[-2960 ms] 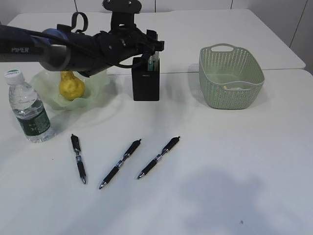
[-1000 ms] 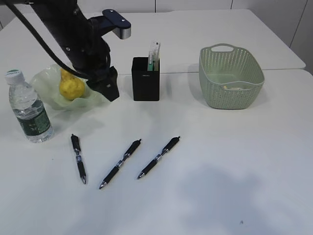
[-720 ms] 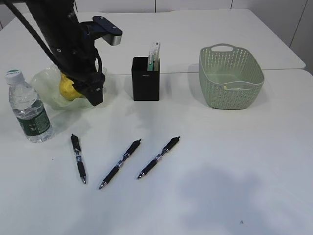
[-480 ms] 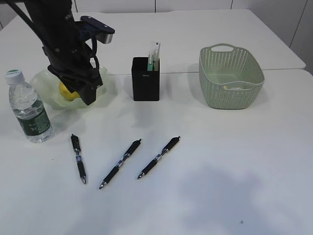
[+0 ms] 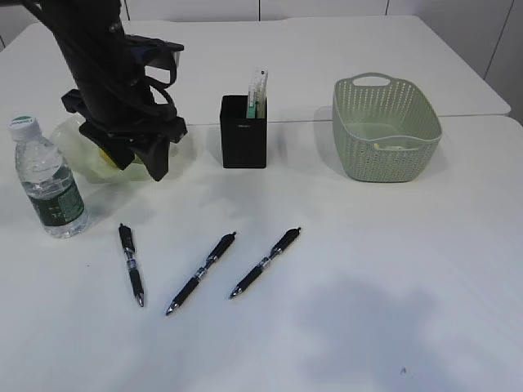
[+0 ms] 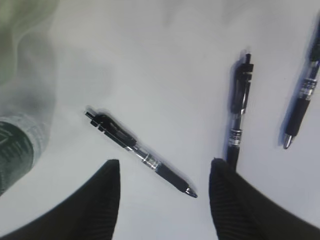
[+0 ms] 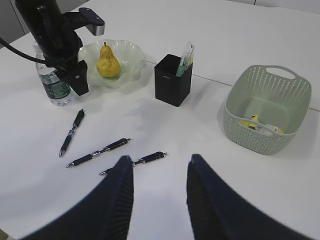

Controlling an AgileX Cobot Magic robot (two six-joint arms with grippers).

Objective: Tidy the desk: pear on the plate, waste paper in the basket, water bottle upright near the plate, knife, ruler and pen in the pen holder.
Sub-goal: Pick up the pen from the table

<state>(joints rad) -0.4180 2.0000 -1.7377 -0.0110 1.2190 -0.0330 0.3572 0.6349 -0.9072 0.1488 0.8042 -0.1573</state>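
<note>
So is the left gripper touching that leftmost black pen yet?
Apart. In the left wrist view, the left gripper is open above the leftmost pen, with white desk showing between both fingertips and the pen.

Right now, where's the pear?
The pear sits in the plate at the desk's far left, between the water bottle and the pen holder; the exterior view hides it behind the left arm.

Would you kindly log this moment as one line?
left gripper: open, empty, above pens | right gripper: open, empty | pear: on plate
</note>
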